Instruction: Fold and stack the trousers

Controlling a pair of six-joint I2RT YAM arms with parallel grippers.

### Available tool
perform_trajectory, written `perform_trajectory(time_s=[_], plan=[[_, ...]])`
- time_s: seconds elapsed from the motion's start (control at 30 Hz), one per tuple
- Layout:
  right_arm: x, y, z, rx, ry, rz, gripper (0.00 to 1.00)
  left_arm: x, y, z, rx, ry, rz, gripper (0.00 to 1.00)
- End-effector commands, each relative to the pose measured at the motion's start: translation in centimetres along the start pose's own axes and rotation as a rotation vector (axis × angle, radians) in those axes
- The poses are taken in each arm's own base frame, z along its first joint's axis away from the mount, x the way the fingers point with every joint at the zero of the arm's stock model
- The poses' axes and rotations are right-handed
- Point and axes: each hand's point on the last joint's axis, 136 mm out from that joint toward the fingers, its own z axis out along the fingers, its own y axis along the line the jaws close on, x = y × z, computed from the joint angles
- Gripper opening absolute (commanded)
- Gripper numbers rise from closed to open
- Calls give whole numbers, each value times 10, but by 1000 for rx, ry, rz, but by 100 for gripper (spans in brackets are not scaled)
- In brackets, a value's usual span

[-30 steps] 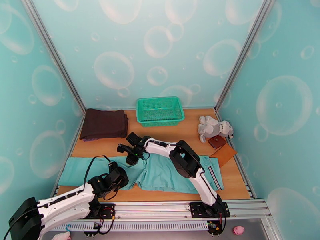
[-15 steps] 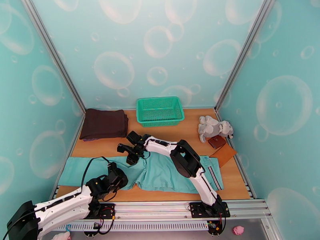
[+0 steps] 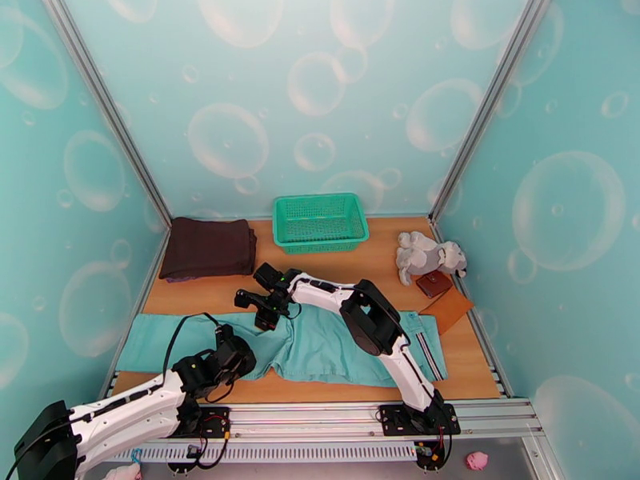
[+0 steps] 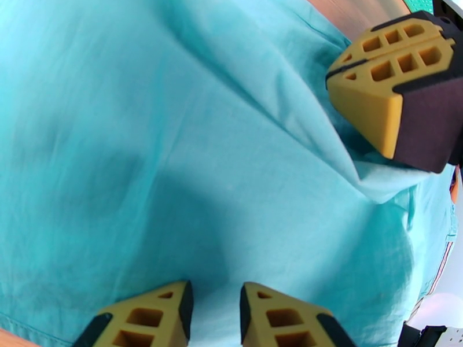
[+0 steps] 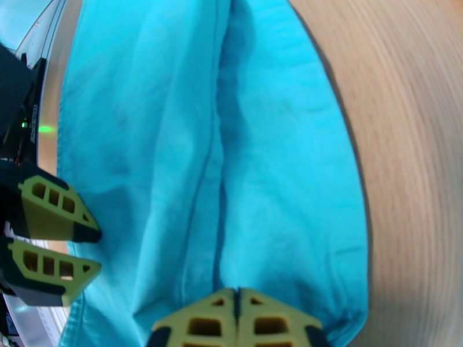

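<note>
Left gripper [image 4: 213, 293]: fingers slightly parted and empty, poised just over the near part of the cloth. It has drawn back a touch toward its base over the last second.
Trousers [image 3: 336, 346]: spread flat and unfolded across the near half of the table [image 3: 384, 266], waistband to the right.
Right gripper [image 5: 237, 299]: clenched, apparently pinching the far edge of the cloth near the crotch; it has barely shifted.
Meaning: the far hold seems made and the near one is not, so the first fold has probably not begun.

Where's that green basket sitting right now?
In the top view, the green basket sits mid-table at the far edge by the back wall, between the dark brown folded garment on the view's left and a grey plush toy on its right.
</note>
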Motion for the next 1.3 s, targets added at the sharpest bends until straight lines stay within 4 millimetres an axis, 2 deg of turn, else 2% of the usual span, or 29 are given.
perform_trajectory(time_s=[0.0,0.13,0.5,0.53,0.57,0.6,0.73,0.93,1.27], plan=[[-10,-7,-11,34,-21,-1,0,22,43,5,-155,76,42,30],[-25,-19,-25,99,-74,2,0,22,43,5,-158,79,46,30],[-40,-37,-45,155,-138,18,0,25,44,8,-161,91,52,30],[-40,-37,-45,156,-142,17,3,25,45,8,-165,89,53,30],[-40,-36,-47,157,-143,15,13,25,46,8,-172,90,52,30],[-40,-37,-48,164,-148,16,19,24,46,7,-177,88,52,30],[-34,-31,-48,140,-153,6,29,24,48,7,-192,89,39,30],[-28,-28,-44,109,-155,15,29,23,49,6,-222,91,32,30],[-25,-19,-52,81,-185,2,30,29,43,1,-202,123,35,30]])
